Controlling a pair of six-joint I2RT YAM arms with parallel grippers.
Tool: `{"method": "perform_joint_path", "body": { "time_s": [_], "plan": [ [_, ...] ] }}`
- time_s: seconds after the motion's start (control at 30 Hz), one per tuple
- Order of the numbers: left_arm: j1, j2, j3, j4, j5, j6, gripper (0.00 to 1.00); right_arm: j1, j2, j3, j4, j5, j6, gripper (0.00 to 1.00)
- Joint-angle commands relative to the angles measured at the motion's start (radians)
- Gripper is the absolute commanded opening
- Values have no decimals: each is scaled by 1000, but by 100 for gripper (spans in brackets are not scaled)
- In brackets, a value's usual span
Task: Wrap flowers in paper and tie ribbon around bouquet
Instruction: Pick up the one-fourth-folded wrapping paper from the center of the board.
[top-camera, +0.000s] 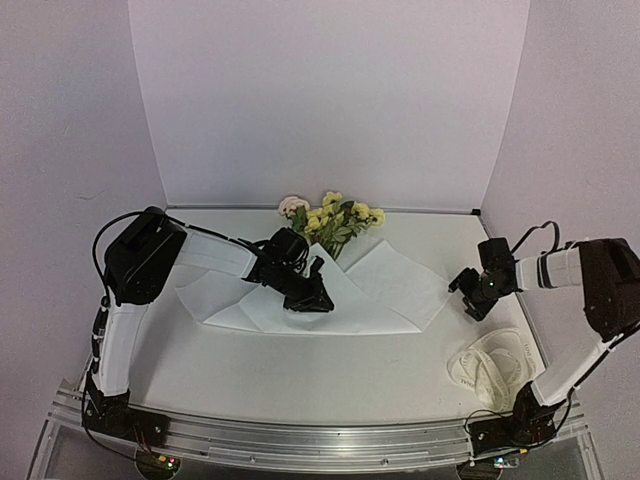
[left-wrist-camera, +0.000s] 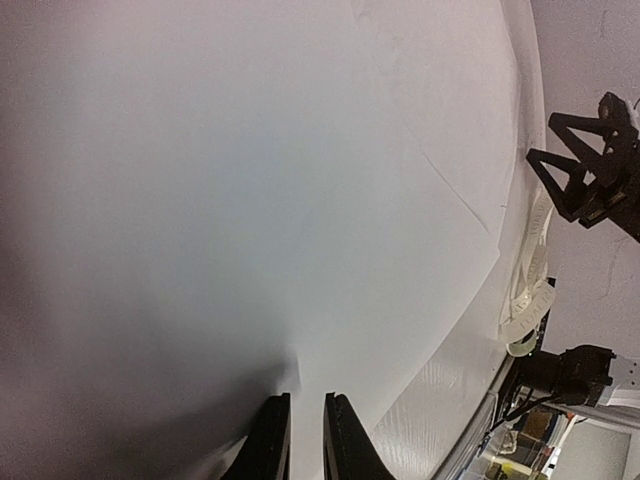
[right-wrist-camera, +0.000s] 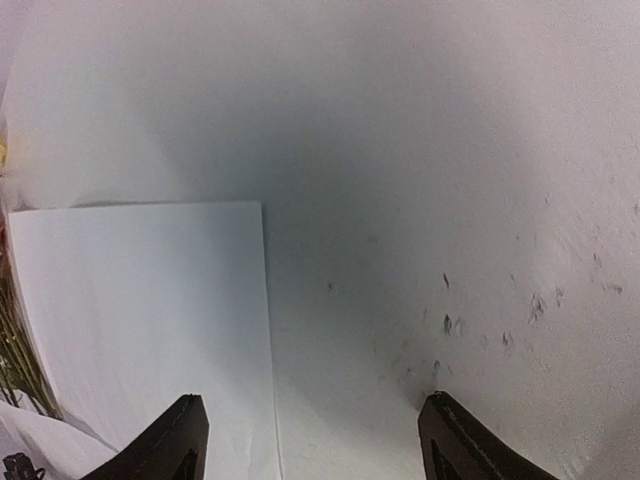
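Observation:
The flowers (top-camera: 335, 218), yellow blossoms with a pale rose, lie at the back middle, their stems under the paper (top-camera: 395, 285). This broad white sheet is spread across the table, with one flap folded over the stems. My left gripper (top-camera: 310, 302) sits low on that flap. In the left wrist view its fingers (left-wrist-camera: 270, 440) are nearly together and the paper (left-wrist-camera: 250, 200) puckers at their tips. My right gripper (top-camera: 465, 297) hangs open just off the sheet's right corner, with the paper edge (right-wrist-camera: 140, 320) and bare table between its fingers (right-wrist-camera: 185, 445). The ribbon (top-camera: 490, 365) lies looped at the front right.
White backdrop walls close off the back and both sides. The table (top-camera: 300, 375) ends at a metal rail (top-camera: 320, 442) along the near edge, where the arm bases stand. The left wrist view also shows the ribbon (left-wrist-camera: 530, 290) and the right gripper (left-wrist-camera: 590, 170).

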Motion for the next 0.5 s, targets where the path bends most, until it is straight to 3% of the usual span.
{"method": "perform_joint_path", "body": {
  "time_s": [0.0,0.2,0.47],
  "plan": [
    [0,-12,-6,-20,-14,-1,15,-35,100,94,-17,-46,-60,68],
    [0,-2,5,-20,-7,-2,15,-23,176,169,-48,-108,-16,64],
    [1,-1,7,-14,-3,-8,15,110,244,202,-34,-115,82,64]
  ]
}}
